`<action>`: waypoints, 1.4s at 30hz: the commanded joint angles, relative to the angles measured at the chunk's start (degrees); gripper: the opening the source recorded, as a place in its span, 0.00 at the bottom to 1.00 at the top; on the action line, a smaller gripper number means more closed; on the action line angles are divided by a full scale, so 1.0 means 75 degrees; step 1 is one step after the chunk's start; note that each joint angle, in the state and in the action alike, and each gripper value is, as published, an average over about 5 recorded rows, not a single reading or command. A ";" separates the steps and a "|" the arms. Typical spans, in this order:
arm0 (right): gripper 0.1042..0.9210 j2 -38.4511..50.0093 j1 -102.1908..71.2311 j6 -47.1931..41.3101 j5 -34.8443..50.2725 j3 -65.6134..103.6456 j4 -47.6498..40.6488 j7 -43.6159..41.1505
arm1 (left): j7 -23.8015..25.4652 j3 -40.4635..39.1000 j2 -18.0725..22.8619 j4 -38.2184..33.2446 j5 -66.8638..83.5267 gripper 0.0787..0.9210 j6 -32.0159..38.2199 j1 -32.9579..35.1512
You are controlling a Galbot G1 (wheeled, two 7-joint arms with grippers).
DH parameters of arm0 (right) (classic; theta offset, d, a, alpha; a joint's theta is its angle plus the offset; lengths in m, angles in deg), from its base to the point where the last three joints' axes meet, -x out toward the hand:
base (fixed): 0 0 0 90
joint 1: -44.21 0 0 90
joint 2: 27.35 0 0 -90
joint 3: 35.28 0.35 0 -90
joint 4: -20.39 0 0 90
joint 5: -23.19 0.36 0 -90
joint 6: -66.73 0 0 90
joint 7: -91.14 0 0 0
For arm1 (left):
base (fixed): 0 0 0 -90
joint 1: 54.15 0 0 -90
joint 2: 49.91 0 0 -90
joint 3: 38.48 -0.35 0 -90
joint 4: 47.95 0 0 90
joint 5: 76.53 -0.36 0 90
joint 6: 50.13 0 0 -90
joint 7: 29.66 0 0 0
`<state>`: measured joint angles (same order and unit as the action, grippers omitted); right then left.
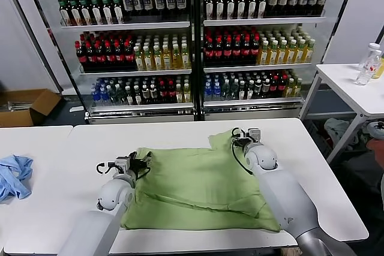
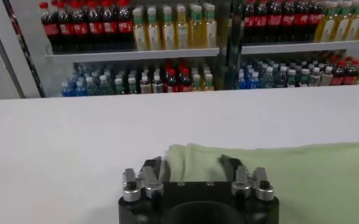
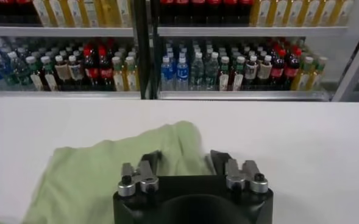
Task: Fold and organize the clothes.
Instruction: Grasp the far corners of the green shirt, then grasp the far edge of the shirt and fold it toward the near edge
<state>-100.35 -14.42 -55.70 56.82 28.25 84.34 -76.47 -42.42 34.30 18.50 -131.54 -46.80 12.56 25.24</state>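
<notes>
Two pale grey, rounded arms are seen low in the head view, ending in black grippers, left gripper (image 1: 146,161) and right gripper (image 1: 239,134), with silver screws and black cables.

Shirt (image 1: 198,187) lies flat on the table (image 1: 78,166), centre. Left gripper (image 1: 146,161) sits at the shirt's far left corner; right gripper (image 1: 242,138) sits at its far right corner. A cloth (image 1: 13,175) lies at the table's left edge. Behind the table stands a cooler (image 1: 192,40) of bottles. To the right stands a side table (image 1: 351,85) bearing a bottle (image 1: 367,64).
</notes>
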 commanded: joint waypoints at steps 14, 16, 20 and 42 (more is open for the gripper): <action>0.01 0.0232 -0.0283 0.0488 0.0308 0.0072 0.0497 -0.0252 | 0.0357 0.0148 -0.0155 -0.0273 0.1226 0.05 0.0302 0.0179; 0.00 0.0306 -0.0346 0.0643 0.0353 0.0124 0.0621 -0.0243 | 0.0411 0.0200 -0.0187 -0.0455 0.1272 0.02 0.0393 0.0296; 0.00 0.0433 -0.0513 0.1045 0.0467 0.0277 0.1123 -0.0202 | 0.0478 0.0371 -0.0210 -0.0925 0.1353 0.01 0.0569 0.0537; 0.00 0.1551 -0.4514 0.0998 0.0680 0.2420 0.6272 0.0020 | 0.0870 0.1484 -0.0328 -0.3900 0.1226 0.01 0.0406 0.2750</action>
<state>-90.74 -36.16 -48.68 61.67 40.18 118.61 -76.37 -37.22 43.25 16.29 -152.85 -36.04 15.85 39.15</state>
